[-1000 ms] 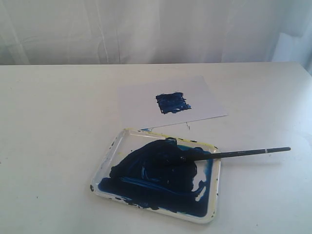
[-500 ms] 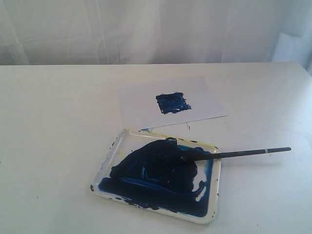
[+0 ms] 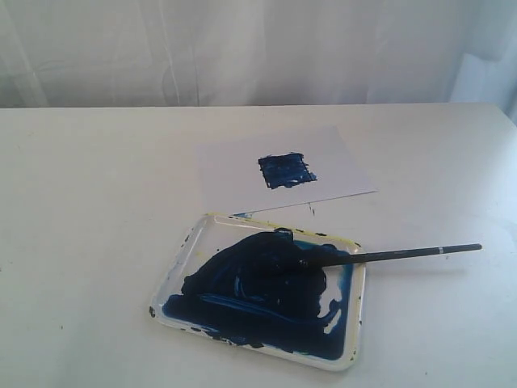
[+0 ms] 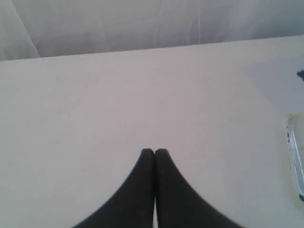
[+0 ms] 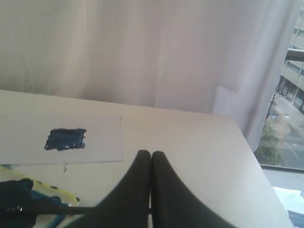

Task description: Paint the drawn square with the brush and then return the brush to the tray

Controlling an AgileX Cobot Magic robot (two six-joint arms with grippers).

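Room: behind the table we see a pale curtain [image 3: 242,48]; off to one side of the right pincer [image 5: 150,154], a window [image 5: 285,109] shows a building and a street.
Surface: a plain white table [image 3: 81,202], bare beneath the left pincer [image 4: 154,152].
Paper sheet [image 3: 234,170]: flat on the table, ahead of the right pincer's tips and well apart from them.
Tray [image 3: 182,259]: nearer to the right pincer than the sheet, its floor thick with dark blue paint.
Brush [image 3: 396,254]: bristles in the tray's paint, handle crossing the rim out over the table.
Drawn square [image 3: 286,170]: on the sheet, filled with dark blue, ahead of the right pincer.
Left pincer: fingers pressed together, empty.
Right pincer: fingers meeting tip to tip, empty.
Hard to make out: beside the left pincer we see only a sliver of the tray's rim, cut off at the frame edge. The brush handle runs behind the right pincer's fingers, and we cannot tell how near they are.
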